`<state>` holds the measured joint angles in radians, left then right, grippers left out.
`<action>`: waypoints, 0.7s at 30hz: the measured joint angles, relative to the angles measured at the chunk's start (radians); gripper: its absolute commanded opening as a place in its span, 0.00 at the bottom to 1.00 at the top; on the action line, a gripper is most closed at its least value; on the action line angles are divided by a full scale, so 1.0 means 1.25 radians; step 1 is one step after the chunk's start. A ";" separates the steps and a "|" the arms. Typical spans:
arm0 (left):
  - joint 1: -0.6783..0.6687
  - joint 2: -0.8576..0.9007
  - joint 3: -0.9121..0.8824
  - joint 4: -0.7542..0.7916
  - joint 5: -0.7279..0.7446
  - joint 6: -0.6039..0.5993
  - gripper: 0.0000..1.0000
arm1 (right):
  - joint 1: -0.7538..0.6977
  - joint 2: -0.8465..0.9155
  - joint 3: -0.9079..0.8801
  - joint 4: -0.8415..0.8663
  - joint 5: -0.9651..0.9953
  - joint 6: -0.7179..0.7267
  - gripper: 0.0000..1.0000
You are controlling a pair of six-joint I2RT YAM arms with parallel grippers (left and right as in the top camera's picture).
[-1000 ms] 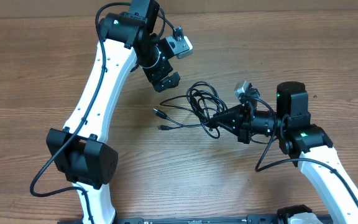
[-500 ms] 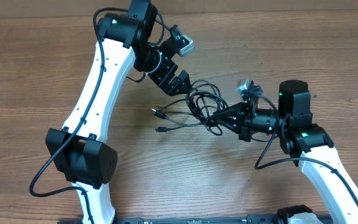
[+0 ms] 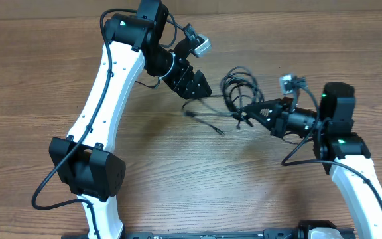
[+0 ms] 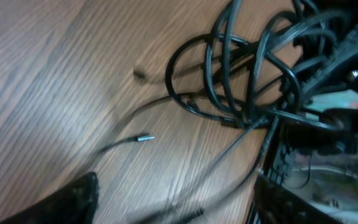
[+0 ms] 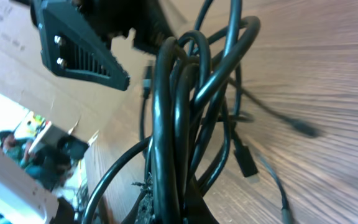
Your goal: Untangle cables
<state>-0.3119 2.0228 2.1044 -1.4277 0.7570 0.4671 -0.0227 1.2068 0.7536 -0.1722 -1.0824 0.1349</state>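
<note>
Since a second ago the right gripper point(image 3: 247, 116) has carried the cables point(image 3: 239, 89) toward the right edge of the worktop point(image 3: 45, 79), and the left gripper point(image 3: 201, 87) has come in beside them. Nearest the robot's edge, two loose plug ends point(image 3: 221, 133) hang above the wood. Just beyond, the right gripper is clamped on the knotted loops, holding them near the worktop's middle. Farther back, the left gripper stands wide, nothing held, with the bundle just ahead of it. The risk, as I judge it, is closing on several strands together, which would tighten the knot, or the two grippers knocking, being so near. Bare wood lies toward the left and near edges; the far edge offers less room.
</note>
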 measured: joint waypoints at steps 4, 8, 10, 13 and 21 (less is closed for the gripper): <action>-0.002 0.000 0.000 0.028 0.040 0.002 0.92 | -0.023 0.000 0.000 0.003 -0.026 0.017 0.04; -0.002 0.000 0.000 0.039 0.075 -0.001 1.00 | -0.023 0.000 0.000 0.038 -0.072 0.021 0.04; -0.006 0.000 0.000 0.039 0.081 -0.001 1.00 | -0.023 0.000 0.000 0.054 -0.092 0.021 0.04; -0.017 0.000 0.000 0.043 0.089 -0.001 1.00 | -0.023 0.000 0.000 0.072 -0.126 0.022 0.04; -0.033 0.000 0.000 0.074 0.144 -0.001 1.00 | -0.023 0.000 0.000 0.099 -0.177 0.023 0.04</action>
<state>-0.3534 2.0228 2.1044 -1.3346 0.9375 0.4664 -0.0517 1.2068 0.7536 -0.0479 -1.3041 0.1642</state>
